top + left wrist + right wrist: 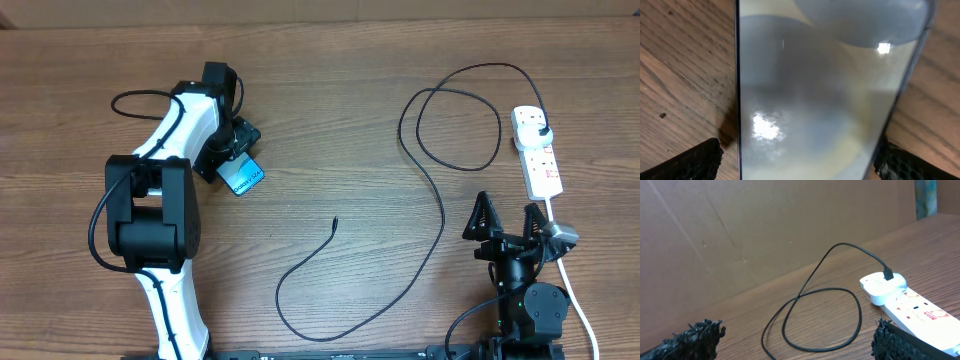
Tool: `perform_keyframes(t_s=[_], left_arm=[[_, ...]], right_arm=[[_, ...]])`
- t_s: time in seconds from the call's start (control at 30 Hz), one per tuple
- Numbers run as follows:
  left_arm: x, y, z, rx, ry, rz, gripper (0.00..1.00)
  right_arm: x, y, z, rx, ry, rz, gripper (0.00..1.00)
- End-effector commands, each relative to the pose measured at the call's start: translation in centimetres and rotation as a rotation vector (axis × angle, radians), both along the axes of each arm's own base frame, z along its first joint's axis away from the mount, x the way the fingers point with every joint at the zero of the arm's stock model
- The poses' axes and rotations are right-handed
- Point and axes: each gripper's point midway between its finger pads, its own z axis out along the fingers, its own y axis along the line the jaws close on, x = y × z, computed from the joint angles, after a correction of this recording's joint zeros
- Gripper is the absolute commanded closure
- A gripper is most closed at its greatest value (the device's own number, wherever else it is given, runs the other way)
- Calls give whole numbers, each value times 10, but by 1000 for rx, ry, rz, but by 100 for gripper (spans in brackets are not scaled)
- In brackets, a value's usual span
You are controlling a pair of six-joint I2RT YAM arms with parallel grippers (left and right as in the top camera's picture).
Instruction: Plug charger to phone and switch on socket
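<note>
Left gripper [238,165] is down over the phone [245,179] on the left, jaws straddling its long edges (gripping or merely bracketing, I can't tell). Right gripper [508,226] hangs wide open beside the socket [540,152]. Next job, I reckon, is fetching the loose tip [334,221] of the charger [443,215].
</note>
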Motion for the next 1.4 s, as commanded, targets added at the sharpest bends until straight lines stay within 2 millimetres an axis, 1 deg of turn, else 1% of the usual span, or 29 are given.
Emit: perform_keyframes(t_s=[0.0, 0.17, 0.3, 0.37, 0.43, 0.6, 0.67, 0.9, 1.0, 1.37], left_arm=[[-8, -1, -12, 15, 34, 16, 0], [-8, -2, -12, 12, 33, 15, 0], [-9, -11, -13, -49, 39, 16, 0], [-9, -12, -14, -51, 41, 17, 0], [-10, -11, -18, -45, 51, 16, 0], [-17, -7, -37, -29, 98, 11, 0], [-18, -7, -39, -29, 106, 12, 0], [-18, -8, -39, -32, 108, 13, 0], [-17, -12, -39, -69, 106, -16, 0], [-16, 12, -39, -134, 108, 56, 0]], right_arm=[[0, -2, -2, -8, -1, -12, 0], [0, -2, -2, -8, -1, -12, 0], [0, -2, -2, -7, -1, -12, 0], [0, -2, -2, -7, -1, -12, 0], [0, -2, -2, -7, -1, -12, 0], [0, -2, -2, -8, -1, -12, 0], [0, -2, -2, -7, -1, -12, 0], [0, -2, -2, -8, -1, -12, 0], [0, -2, -2, -8, -1, -12, 0], [0, -2, -2, -8, -1, -12, 0]])
